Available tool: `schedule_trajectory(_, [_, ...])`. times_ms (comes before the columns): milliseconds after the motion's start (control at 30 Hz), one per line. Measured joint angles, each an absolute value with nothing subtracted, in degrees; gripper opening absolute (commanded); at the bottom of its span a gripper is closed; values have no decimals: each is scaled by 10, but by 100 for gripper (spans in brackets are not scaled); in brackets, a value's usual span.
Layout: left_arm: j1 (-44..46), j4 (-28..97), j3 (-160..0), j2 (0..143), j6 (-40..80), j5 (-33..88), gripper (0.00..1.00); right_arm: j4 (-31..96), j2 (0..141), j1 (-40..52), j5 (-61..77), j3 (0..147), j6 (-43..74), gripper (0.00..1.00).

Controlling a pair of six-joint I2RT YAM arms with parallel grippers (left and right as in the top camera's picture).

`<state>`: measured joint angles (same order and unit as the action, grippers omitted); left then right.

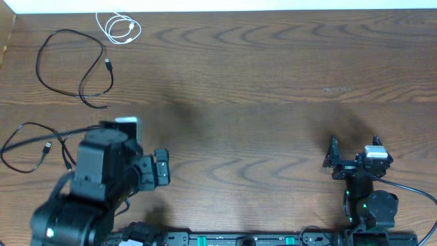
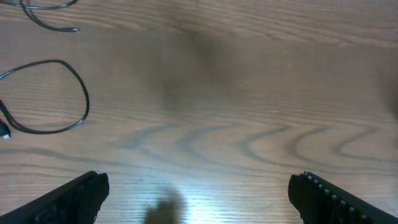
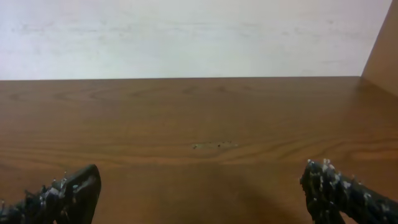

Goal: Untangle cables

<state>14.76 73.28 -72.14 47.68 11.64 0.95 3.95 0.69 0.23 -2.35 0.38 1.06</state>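
Note:
The short white cable point(image 1: 117, 27) lies coiled at the far left of the table. A black cable point(image 1: 108, 65) lies in a wide loop just in front of it, apart from it. The second black cable point(image 1: 27, 124) loops at the left edge and runs under my left arm point(image 1: 102, 171). In the left wrist view part of its loop point(image 2: 84, 93) shows at the left, and the other black cable's end point(image 2: 62, 28) at the top. My left gripper point(image 2: 199, 186) hangs open over bare wood to the right of the loop. My right gripper point(image 1: 354, 152) point(image 3: 199, 180) is open and holds nothing.
The wooden table point(image 1: 259, 89) stretches between the arms. A pale wall point(image 3: 186, 37) stands behind its far edge, and a wooden side panel point(image 3: 382, 56) rises at the right. The arms' mounting rail point(image 1: 239, 239) runs along the near edge.

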Motion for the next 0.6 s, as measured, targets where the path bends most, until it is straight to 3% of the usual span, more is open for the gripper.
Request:
schedule_trajectory(400, [140, 421, -470, 308, -3, 87, 98, 39, 7, 2, -23, 4, 11, 99])
schedule_trajectory(600, [98, 403, -356, 205, -18, 103, 97, 39, 7, 2, -23, 4, 11, 99])
